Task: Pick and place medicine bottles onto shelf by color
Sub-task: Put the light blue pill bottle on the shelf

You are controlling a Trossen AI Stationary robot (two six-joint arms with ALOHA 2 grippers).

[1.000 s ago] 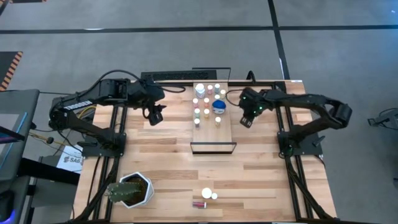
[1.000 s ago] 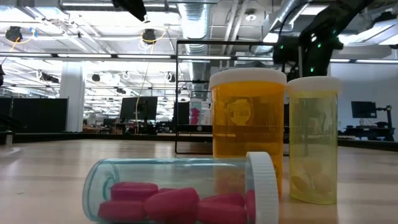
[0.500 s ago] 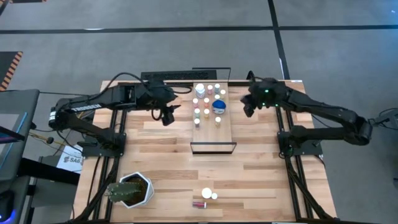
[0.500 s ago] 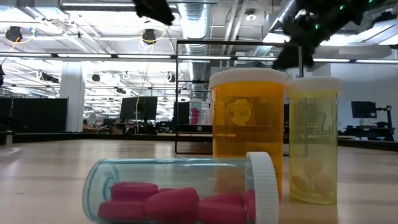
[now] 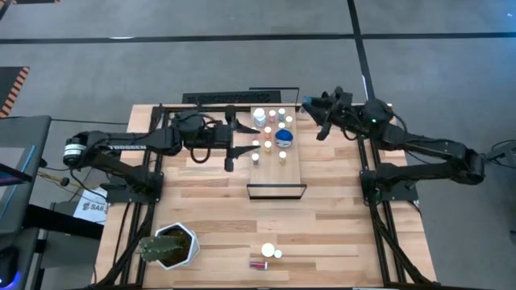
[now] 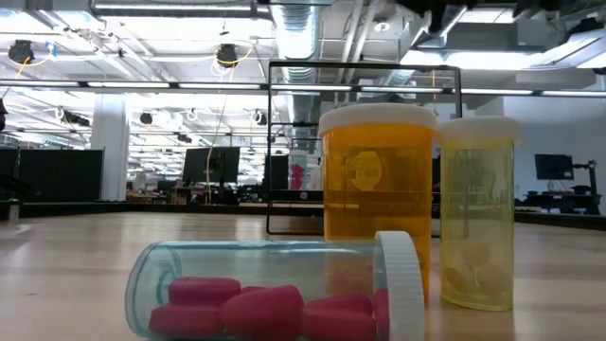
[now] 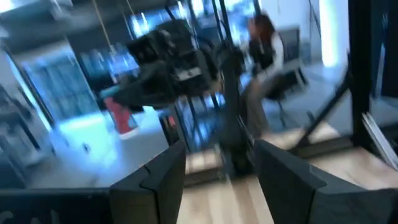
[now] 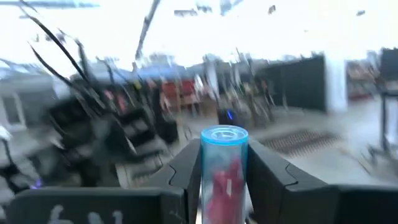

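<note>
Right gripper is clamped on a clear vial of red pills, raised beside the far right corner of the shelf. Left gripper is spread wide with nothing in it, held just left of the shelf. A cluster of bottles is stood on the shelf's far half. Three are left at the table's near edge: orange bottle, yellow bottle, and a pink-pill vial lying on its side.

Left arm stretched level, left hand with fingers parted and bare, right arm raised, right hand clamped on a bottle
</note>
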